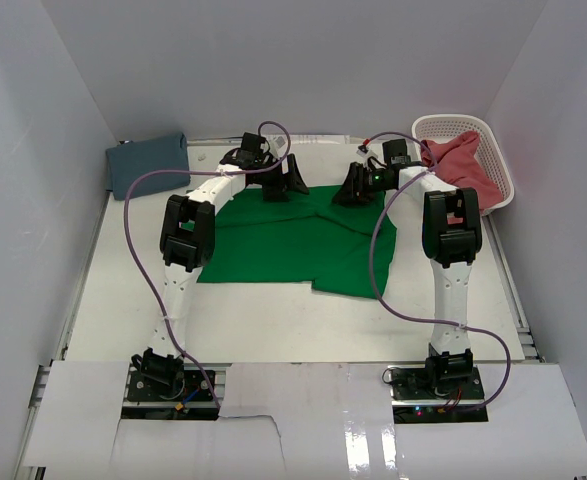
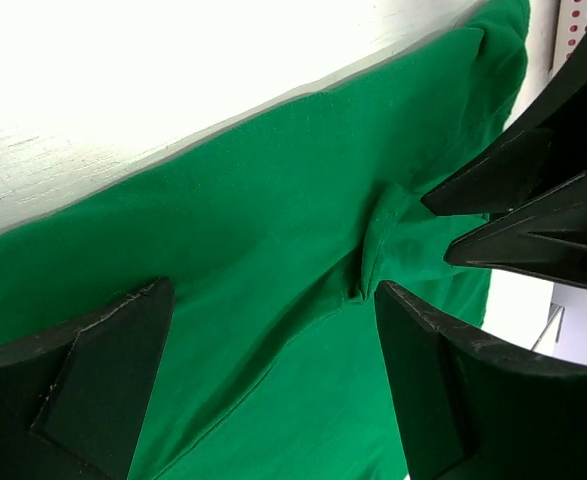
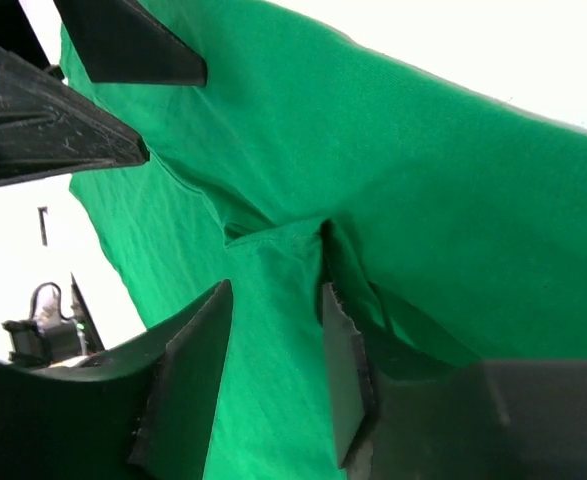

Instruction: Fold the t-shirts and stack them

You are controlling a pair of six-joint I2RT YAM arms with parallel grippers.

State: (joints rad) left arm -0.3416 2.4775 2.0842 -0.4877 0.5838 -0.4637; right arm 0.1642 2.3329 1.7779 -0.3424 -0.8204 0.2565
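step: fold of the green t-shirt (image 1: 293, 245) is in hand. The grasp is judged not yet made, and this shirt is folded over once.
green t-shirt: spread on the desk (image 1: 133, 310) directly beneath both claws. Its far edge lies just beyond the fingertips, and the rest runs back under the arms.
left claw (image 2: 273, 290): jaws spread wide. Flat cloth is seen between the fingers and nothing is pinched.
right claw (image 3: 273, 290): jaws apart, though less wide. A raised ridge of cloth is seen against the inner face of one finger, but no pinch is shown.
pucker (image 2: 373, 255): a small bunch of cloth just beside the left claw's right finger, toward the tips of the right claw.
spacing: the two claws are near each other and both are low over the cloth.
blue t-shirt (image 1: 148, 160): folded, well off to the left of the left claw. It is judged to be the stack base.
red t-shirt (image 1: 463, 165): heaped in the basket (image 1: 458, 123), just right of the right claw, with folding yet to be done.
next move: both claws are to be closed on the cloth. An even lift and a matched pull toward the near hem would then be called for.
risk: with the claws this close together, the outer shoulders may sag and the fold line may skew. A wider hold would be preferred.
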